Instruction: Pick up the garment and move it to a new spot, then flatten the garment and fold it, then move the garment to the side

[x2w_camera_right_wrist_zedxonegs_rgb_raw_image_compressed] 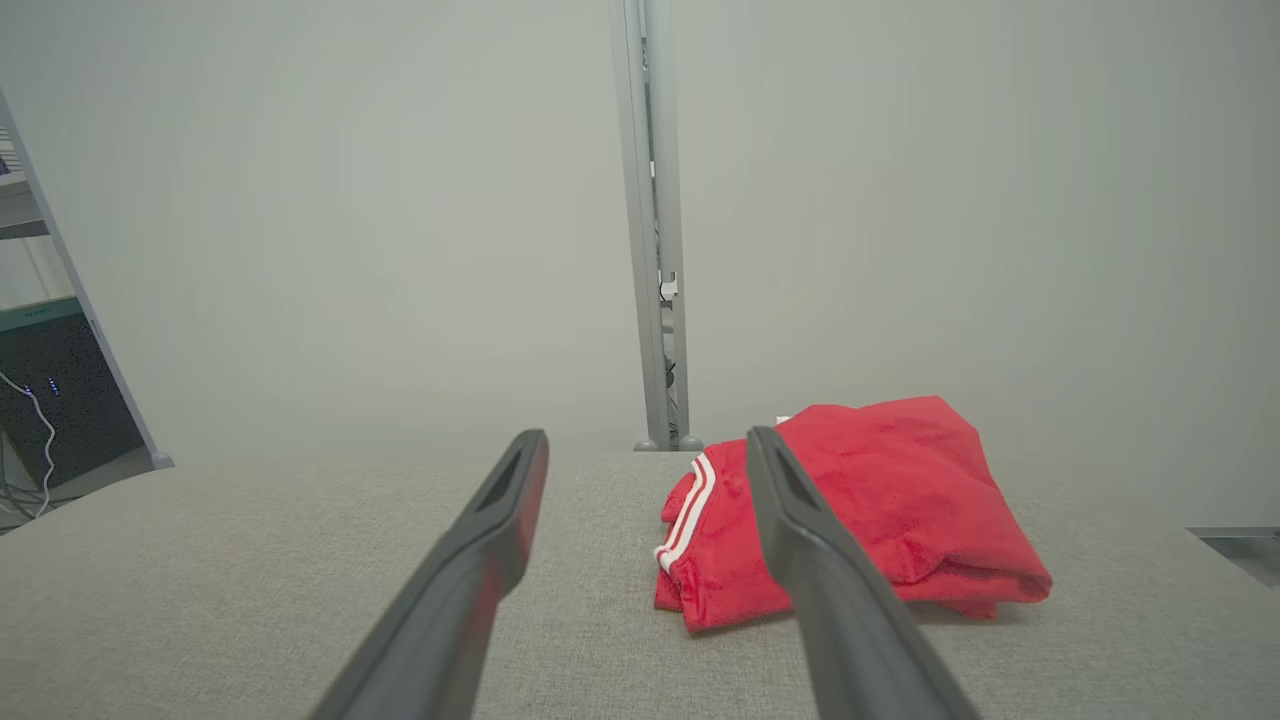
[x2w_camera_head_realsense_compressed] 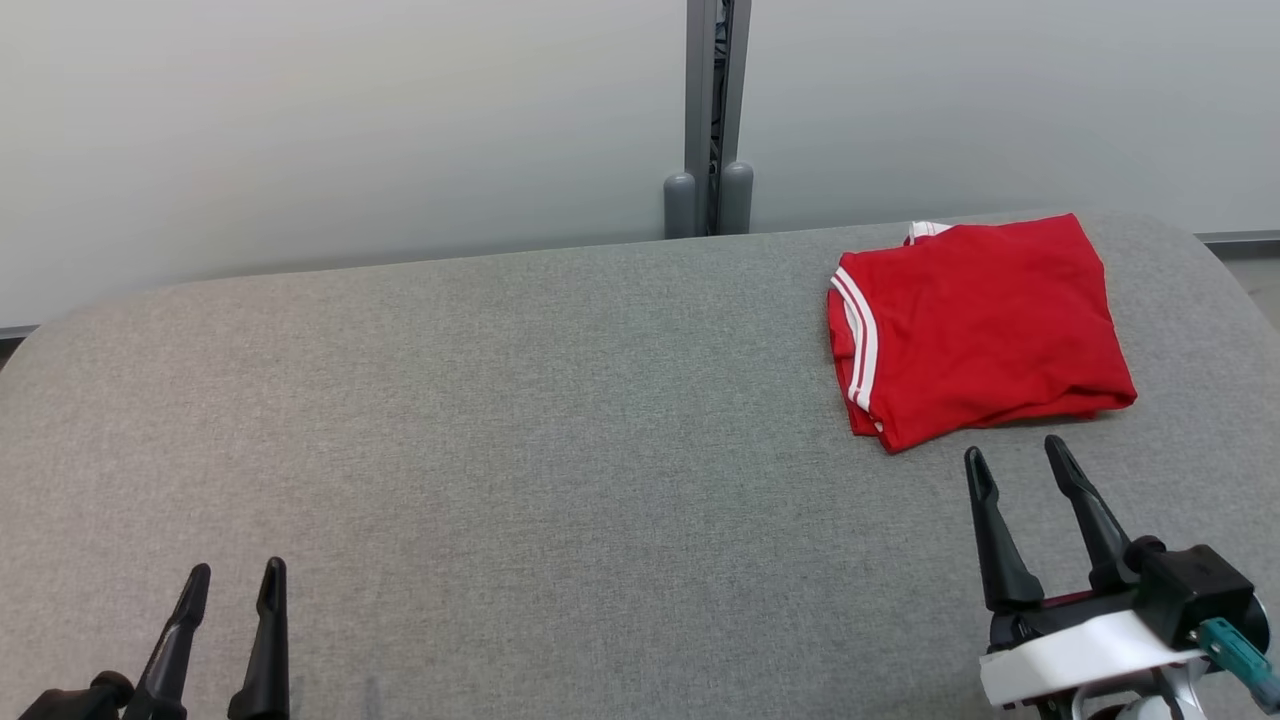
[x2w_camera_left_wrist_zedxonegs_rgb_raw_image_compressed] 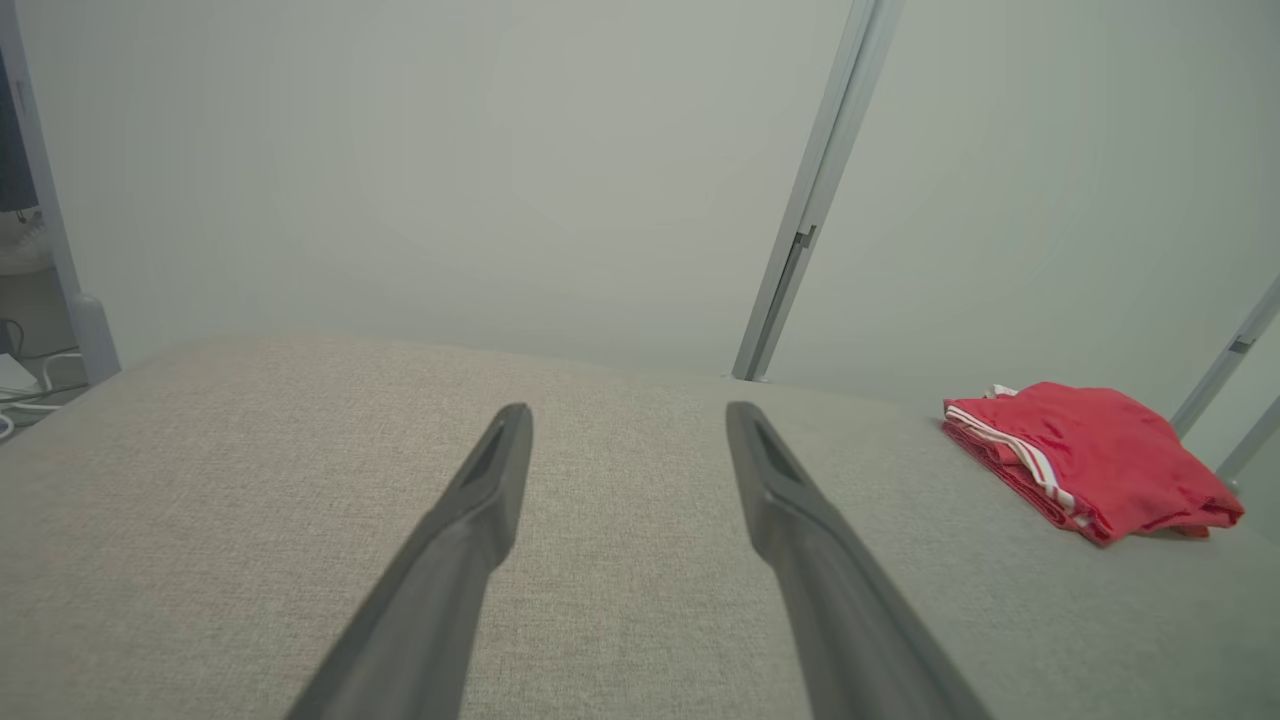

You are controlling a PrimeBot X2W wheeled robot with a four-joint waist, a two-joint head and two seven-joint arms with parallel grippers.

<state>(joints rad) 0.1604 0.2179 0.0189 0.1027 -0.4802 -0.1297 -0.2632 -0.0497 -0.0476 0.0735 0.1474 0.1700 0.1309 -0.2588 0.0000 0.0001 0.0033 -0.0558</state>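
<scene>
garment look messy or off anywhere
Nothing much. The red garment lies folded on the grey table, far right. Only a white edge pokes out at its far corner and the near layers sit slightly uneven.

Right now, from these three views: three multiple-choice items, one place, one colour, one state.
1. Where on the table is the garment? A. far left B. near middle C. far right
2. The garment's stripes are: A. white B. blue C. black
3. The right gripper is: A. shut on the garment B. open, short of the garment C. shut, empty

Key: 1 C, head view shows it at the far right; 2 A, white bands on red; 3 B, jaws apart, bare table before the garment.
</scene>
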